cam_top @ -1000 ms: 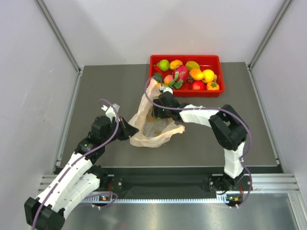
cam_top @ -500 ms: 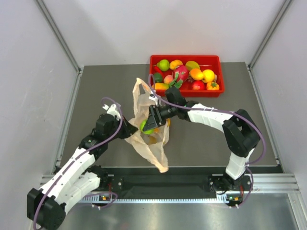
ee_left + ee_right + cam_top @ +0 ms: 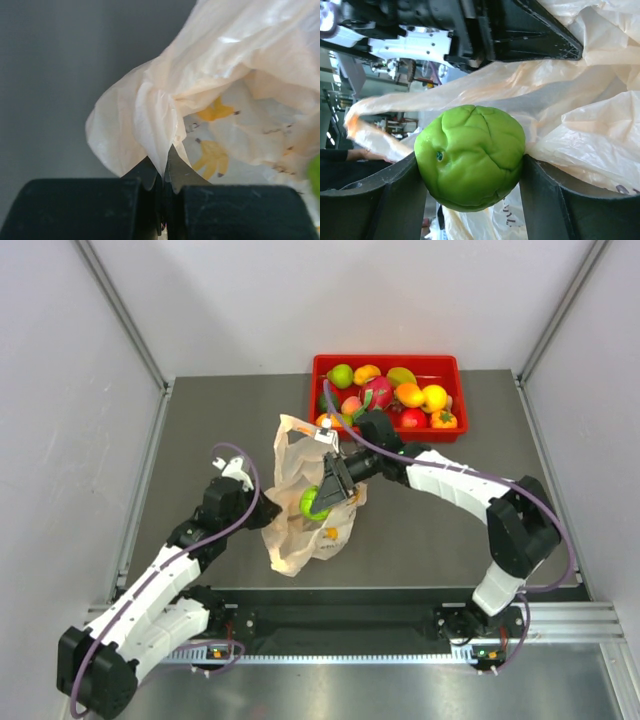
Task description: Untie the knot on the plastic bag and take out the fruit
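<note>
The plastic bag [image 3: 292, 545], printed with yellow bananas [image 3: 214, 156], lies crumpled on the tabletop [image 3: 430, 530]. Left gripper [image 3: 163, 172] jaws pinch its edge; right gripper [image 3: 318, 500] jaws clamp a green fruit [image 3: 470, 155] over it, unseen a second ago.

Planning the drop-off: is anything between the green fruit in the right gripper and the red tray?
Nothing separate shows before the red tray. Only loose film of the plastic bag lies close around the green fruit in the right gripper.
</note>
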`<state>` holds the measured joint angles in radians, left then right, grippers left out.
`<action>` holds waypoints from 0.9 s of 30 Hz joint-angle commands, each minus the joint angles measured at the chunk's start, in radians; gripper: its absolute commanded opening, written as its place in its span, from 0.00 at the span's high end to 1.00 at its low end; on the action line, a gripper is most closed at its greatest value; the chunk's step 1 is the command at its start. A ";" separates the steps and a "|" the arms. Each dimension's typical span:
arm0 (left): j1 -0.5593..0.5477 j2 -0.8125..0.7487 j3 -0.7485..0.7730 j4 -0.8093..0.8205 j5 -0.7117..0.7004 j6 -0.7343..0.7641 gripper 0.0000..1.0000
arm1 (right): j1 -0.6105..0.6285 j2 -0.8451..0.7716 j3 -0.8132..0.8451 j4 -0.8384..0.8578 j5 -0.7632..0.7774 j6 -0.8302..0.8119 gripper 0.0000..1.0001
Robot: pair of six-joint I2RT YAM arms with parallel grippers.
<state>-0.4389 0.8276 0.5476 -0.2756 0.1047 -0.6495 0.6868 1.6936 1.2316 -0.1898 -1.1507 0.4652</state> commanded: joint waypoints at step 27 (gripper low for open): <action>0.045 0.005 0.064 -0.178 -0.313 0.082 1.00 | -0.184 -0.057 -0.017 1.860 -0.297 1.532 0.81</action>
<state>-0.4145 0.8173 0.5705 -0.4362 -0.1627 -0.5804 0.5583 1.7145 1.1534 1.2675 -1.4460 1.9629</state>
